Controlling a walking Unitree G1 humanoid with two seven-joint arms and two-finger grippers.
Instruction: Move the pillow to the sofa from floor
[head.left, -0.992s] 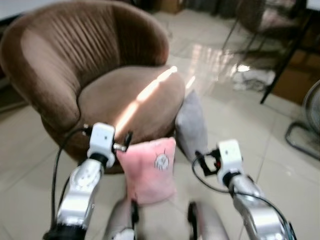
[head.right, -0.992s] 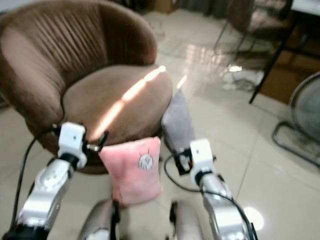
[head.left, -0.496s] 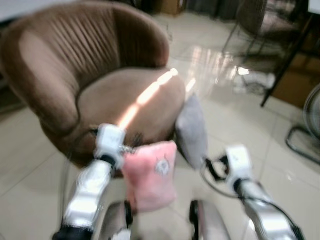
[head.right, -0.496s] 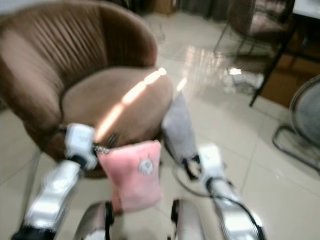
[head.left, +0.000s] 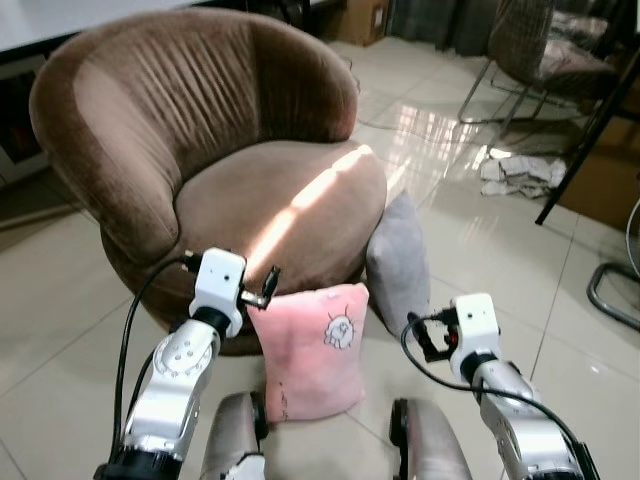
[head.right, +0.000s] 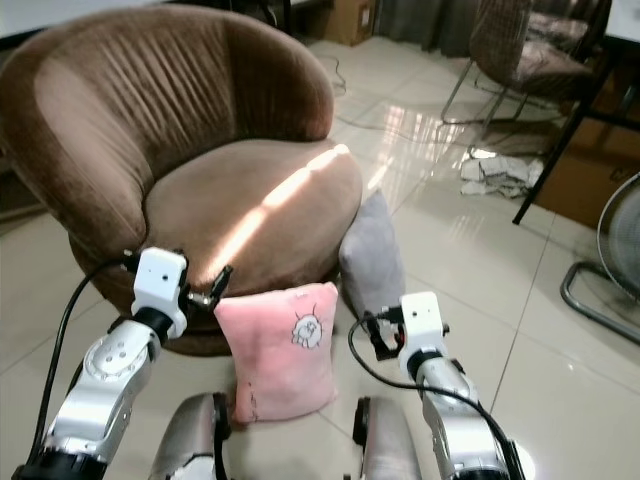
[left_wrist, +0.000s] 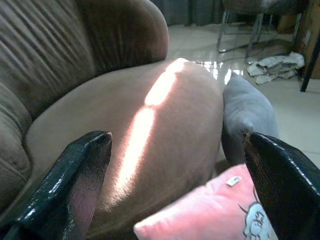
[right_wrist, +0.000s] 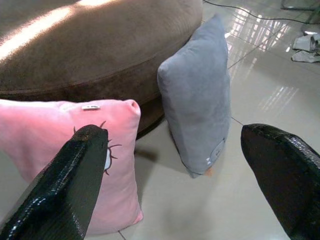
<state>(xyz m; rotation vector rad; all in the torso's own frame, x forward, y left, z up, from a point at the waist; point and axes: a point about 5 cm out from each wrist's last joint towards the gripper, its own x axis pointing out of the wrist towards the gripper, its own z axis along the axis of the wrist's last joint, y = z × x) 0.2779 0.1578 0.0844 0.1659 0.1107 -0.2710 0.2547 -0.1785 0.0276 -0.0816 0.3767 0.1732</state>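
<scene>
The glossy tiled floor (head.left: 480, 225) is carrying a round brown sofa (head.left: 200, 150). A pink pillow (head.left: 306, 350) is standing upright on the tiles against its front, a grey pillow (head.left: 398, 262) is leaning just beside, and crumpled, possibly paper, litter (head.left: 522, 170) is lying farther off.

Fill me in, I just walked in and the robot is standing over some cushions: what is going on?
The robot stands before a brown sofa chair with two pillows standing on the floor against its front: a pink pillow and a grey pillow. Both arms are raised toward them. The left gripper is beside the pink pillow's upper corner, the right gripper by the grey pillow, and both are open. Neither holds anything; the seat is bare except for a sunlight stripe.
</scene>
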